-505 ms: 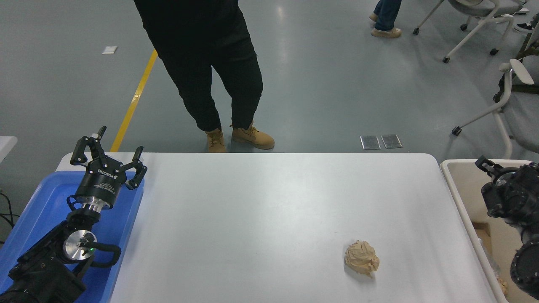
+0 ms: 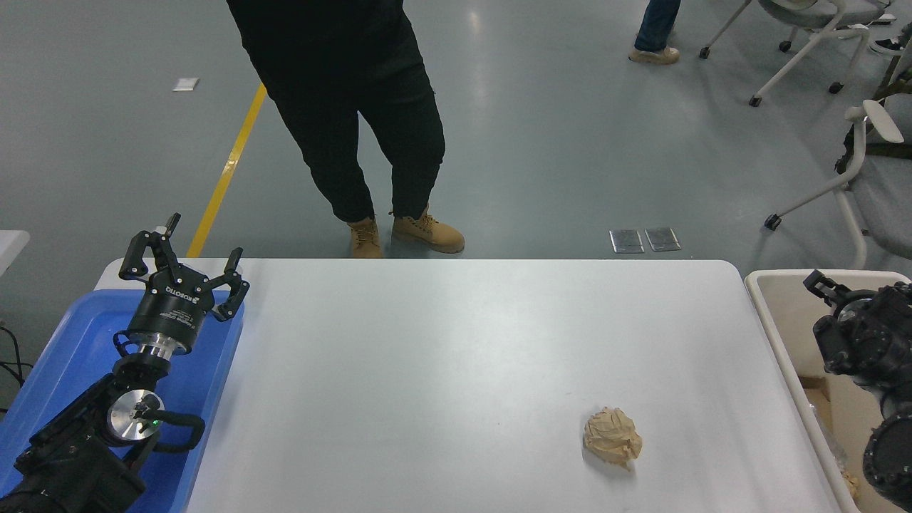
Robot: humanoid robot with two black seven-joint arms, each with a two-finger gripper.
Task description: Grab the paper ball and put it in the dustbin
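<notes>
Kraft ball [image 2: 613, 437], lower right, likely light and crushable, grip across middle; right hand unreadable, left hand open, empty.

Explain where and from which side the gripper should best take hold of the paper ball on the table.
Probably from straight above, fingers closing across the paper ball's lumpy middle: it lies alone on the flat white table, with nothing close beside it, and has no handle or edge. Crumpled paper should give under the squeeze.

Your left arm [image 2: 78, 442] is matte black, with a silver disc joint carrying a tiny green light and a black cable loop beside it. Its left gripper [image 2: 184, 269] has a cylindrical black body with white lettering, a silver collar and linked black fingers.
</notes>
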